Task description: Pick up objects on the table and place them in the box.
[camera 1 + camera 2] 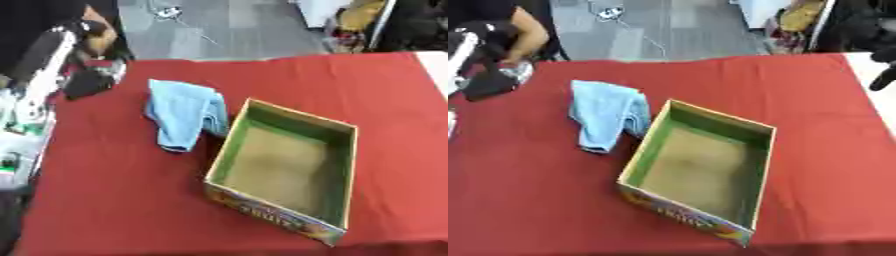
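Left eye view shows the robot's left hand (87,80) at about ten o'clock well above the red table (122,200), a dark shape at the end of a white and black arm; whether its fingers are curled or straight cannot be told, and nothing clearly sits in them. The same hand shows in the right eye view near the upper left edge, partly cut off.

Right eye view alone shows the right hand (883,77) — dark fingers at two o'clock past the table's right edge, mostly out of frame, so how far they are open cannot be told either.

A light blue cloth (184,117) lies crumpled on the table at about eleven o'clock from the box (350,165), its lower right fold just beside the box's left wall, possibly touching it. The box is open-topped, green inside with a brown floor and a printed outer side too blurred to read. It stands askew near the table's middle — nothing visible in it.
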